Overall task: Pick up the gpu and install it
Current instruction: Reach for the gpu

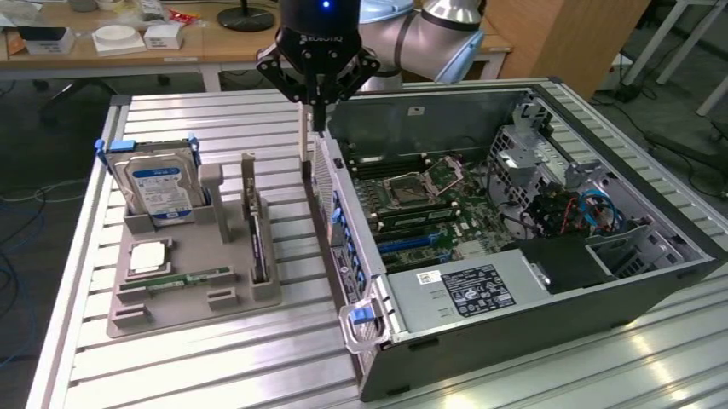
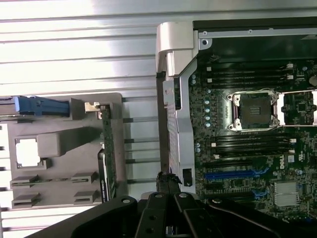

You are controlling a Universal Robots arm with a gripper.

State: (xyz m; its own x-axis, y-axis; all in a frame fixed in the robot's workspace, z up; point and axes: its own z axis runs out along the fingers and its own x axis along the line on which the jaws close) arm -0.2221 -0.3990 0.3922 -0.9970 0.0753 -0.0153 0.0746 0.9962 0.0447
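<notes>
"As the exterior view shows it, where is the gripper (image 1: 320,119), and how do its jaws stand?" asks the listener.

"It hangs from the arm above the rear wall of an open computer case (image 1: 421,115)," the describer answers. "The case lies on its side on a ribbed metal table (image 1: 228,119). The jaws are drawn together. A thin pale strip (image 1: 303,136) stands upright at that wall, just beside the fingertips. Whether they touch it cannot be told. The gpu (image 1: 257,243) stands on edge in a slot of a grey tray (image 1: 187,247), toward the exterior view's left and apart from the gripper. A hard drive (image 1: 159,192) with a blue-and-white label stands upright in the same tray, farther to that side."

"And the wrist view?"

"The gripper (image 2: 169,198) appears as dark fingers meeting over the case's rear wall. The motherboard (image 2: 247,148) and its processor socket (image 2: 253,111) lie on one side of that wall. On the other side, across a band of bare table (image 2: 74,49), the gpu (image 2: 107,148) shows edge-on. It is a thin green-and-dark line set in the tray (image 2: 54,129)."
</notes>
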